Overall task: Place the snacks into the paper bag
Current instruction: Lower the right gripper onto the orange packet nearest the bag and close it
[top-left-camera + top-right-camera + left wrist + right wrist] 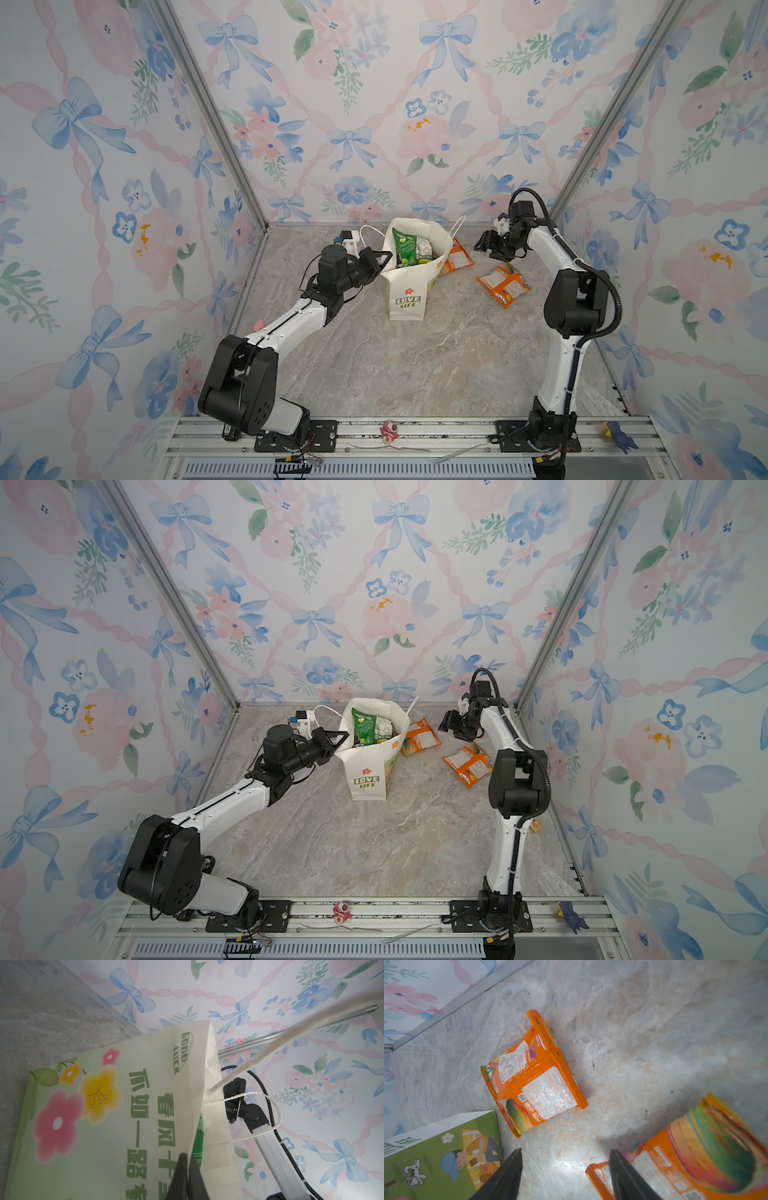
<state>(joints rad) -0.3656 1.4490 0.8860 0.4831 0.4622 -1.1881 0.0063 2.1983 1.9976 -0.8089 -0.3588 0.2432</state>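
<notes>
Your left arm (286,326) reaches from its near-left base toward the far middle, with the forearm low and sloping up. The left claw (384,255) is pinched closed on the left rim of the paper bag (399,286), its fingers (182,1176) meeting across the paper. Your right arm (561,365) stands upright from the near-right base, elbow high, wrist bent leftward and down. The right claw (565,1151) hangs spread above the bench (654,1043), with nothing between its jaws.

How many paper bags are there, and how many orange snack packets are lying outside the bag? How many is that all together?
Tall cream-white paper bag with white cord handles: 1
Glossy orange plastic snack packets lying outside it: 2
Total: 3
Shiny green packets inside the bag: too bunched up to count.
</notes>
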